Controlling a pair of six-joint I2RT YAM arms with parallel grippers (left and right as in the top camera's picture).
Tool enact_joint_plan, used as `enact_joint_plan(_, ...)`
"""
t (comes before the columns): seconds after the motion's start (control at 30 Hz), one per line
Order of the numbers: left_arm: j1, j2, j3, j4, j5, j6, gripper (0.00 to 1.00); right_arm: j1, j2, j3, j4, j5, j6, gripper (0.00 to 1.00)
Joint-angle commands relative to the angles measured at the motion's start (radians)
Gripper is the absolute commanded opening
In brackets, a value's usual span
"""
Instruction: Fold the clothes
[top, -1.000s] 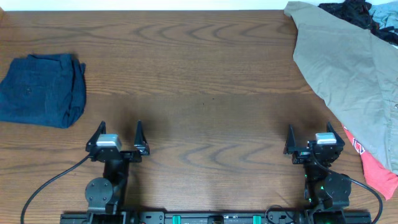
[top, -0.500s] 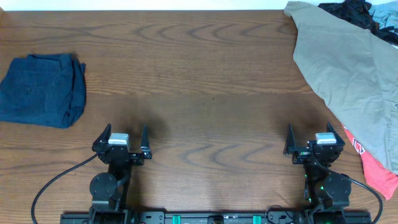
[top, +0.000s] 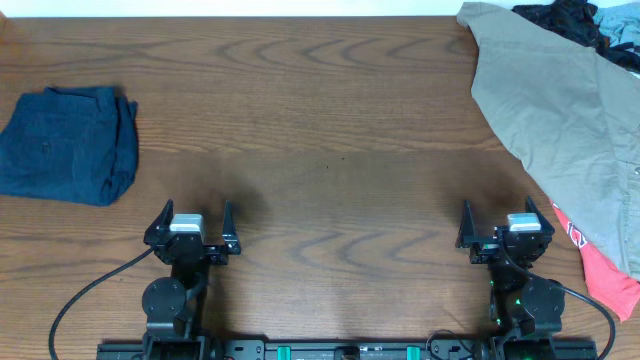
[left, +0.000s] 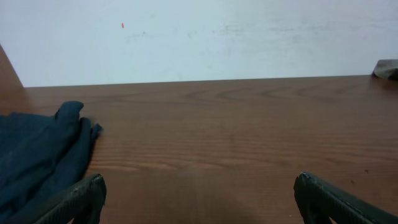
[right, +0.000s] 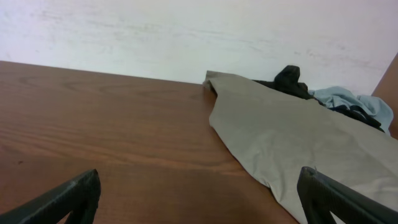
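Lying folded far left: shorts (left gripper empty, spread).

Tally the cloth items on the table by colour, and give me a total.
Navy blue shorts: 1
Khaki garment: 1
Red-orange cloth: 1
Black cloth: 1
Light blue cloth: 1
Total: 5
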Motion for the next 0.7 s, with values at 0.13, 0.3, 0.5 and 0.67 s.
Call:
enact_joint_plan(0.13,0.003,-0.010,-0.012,-0.037,0.112,0.084,0.98,-0.010,-0.004,-0.002,-0.004,-0.004,-0.014,0.99)
enact_joint_plan(0.3,0.003,-0.010,-0.012,-0.034,0.134,0.085,0.98,-0.010,-0.004,-0.002,-0.004,-0.004,-0.014,0.99)
enact_joint_plan(0.5,0.003,-0.010,-0.012,-0.031,0.159,0.088,0.98,-0.010,-0.004,-0.002,-0.004,-0.004,-0.014,0.99)
enact_joint_plan(0.67,0.003,-0.010,-0.012,-0.031,0.158,0.031,0.98,-0.010,-0.004,-0.002,-0.004,-0.004,-0.014,0.99)
